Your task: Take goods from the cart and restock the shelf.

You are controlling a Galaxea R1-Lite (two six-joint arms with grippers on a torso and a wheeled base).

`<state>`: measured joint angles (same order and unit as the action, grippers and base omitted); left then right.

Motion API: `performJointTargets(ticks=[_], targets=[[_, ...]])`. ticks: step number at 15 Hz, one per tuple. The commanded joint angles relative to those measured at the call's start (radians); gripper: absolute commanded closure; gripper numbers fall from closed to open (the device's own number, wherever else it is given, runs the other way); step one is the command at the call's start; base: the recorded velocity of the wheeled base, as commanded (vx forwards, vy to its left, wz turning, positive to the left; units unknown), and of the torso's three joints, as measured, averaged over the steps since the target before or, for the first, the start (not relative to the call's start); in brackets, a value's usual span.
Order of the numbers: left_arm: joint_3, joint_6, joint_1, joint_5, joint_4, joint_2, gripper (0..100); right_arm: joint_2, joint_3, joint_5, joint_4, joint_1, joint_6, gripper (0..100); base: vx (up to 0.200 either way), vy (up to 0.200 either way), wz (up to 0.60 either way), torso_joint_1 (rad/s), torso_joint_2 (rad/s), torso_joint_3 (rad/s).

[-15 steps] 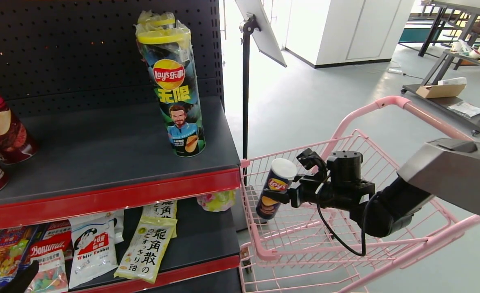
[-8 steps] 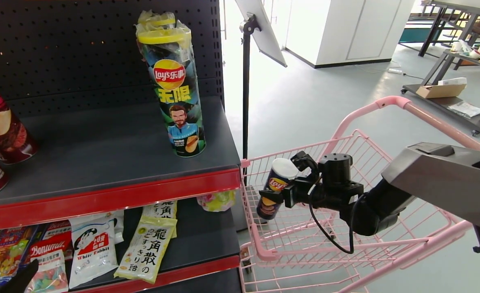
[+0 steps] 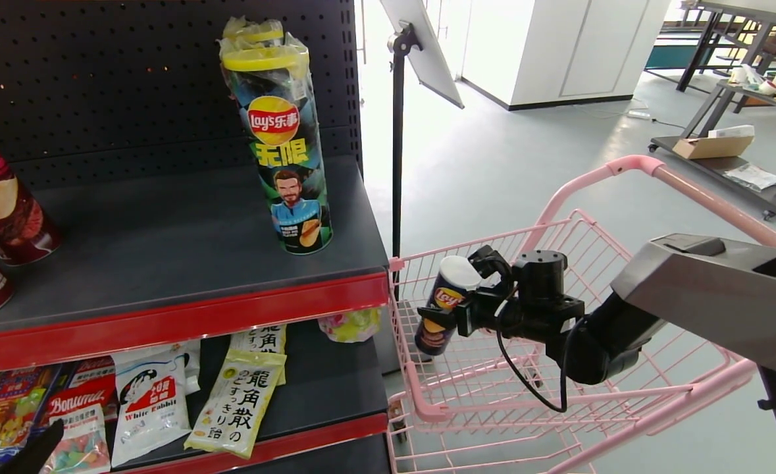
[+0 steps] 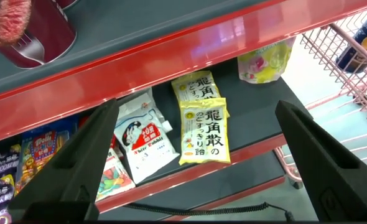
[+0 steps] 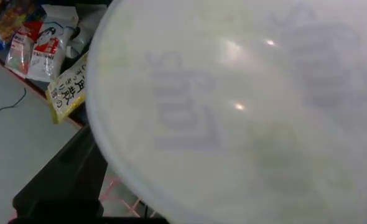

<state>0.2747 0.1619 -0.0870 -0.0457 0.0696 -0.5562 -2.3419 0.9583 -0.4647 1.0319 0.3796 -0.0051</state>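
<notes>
Right gripper (image 3: 457, 289) is open around a small dark-blue chip can (image 3: 440, 316). One finger crosses the can's front and the other sits behind it, near the white lid. The can is on the basket floor, inside the pink cart (image 3: 628, 163), at the basket corner nearest the shelf. It's tilted slightly, lid up, and sits lower than the red front edge of the upper shelf (image 3: 164, 243). In the right wrist view the lid (image 5: 233, 112) is right up against the lens.

Left gripper (image 4: 196, 155) is spread wide with nothing between its fingers (image 4: 78, 168). It faces the lower shelf (image 4: 258, 118), below the red edge.

- **Upper shelf:** a tall chip can (image 3: 282, 145) with a yellow lid, wrapped in clear film, stands upright near the right edge, by the front corner. Dark red cans (image 3: 2, 197) are at the left edge, well apart from it.
- **Lower shelf:** two yellow candy bags (image 3: 239, 401) lie flat and overlapping. A white candy bag (image 3: 151, 401) is just beside them and more colourful packs (image 3: 6, 408) lie toward the left. A pale yellow-green pouch (image 3: 349, 324) is at the right edge, next to the cart.
</notes>
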Motion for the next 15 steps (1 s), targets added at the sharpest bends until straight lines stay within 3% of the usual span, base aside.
performJointTargets(ticks=[1,6,8,13,15], targets=[[0.008,0.001,0.0,0.0,-0.001,-0.002,0,0.004,0.002,0.001,0.005,0.001,0.008,100,0.0,0.0,0.0,0.0,0.0,0.0],[0.009,0.001,0.0,0.0,-0.001,-0.002,0,0.032,-0.053,0.003,0.011,0.001,0.008,100,0.0,0.0,0.0,0.0,0.0,0.0],[0.008,0.001,0.0,0.003,0.001,-0.002,0,0.142,-0.161,0.006,0.04,-0.011,0.011,100,0.0,0.0,0.0,0.0,0.0,0.0],[0.021,-0.001,0.0,0.014,0.004,0.001,0,0.449,-0.24,0.021,0.019,-0.131,0.01,100,0.0,0.0,0.0,0.0,0.0,0.0],[0.034,0.001,0.0,0.015,0.004,-0.002,0,0.584,-0.247,0.074,-0.09,-0.172,0.008,100,0.0,0.0,0.0,0.0,0.0,0.0]])
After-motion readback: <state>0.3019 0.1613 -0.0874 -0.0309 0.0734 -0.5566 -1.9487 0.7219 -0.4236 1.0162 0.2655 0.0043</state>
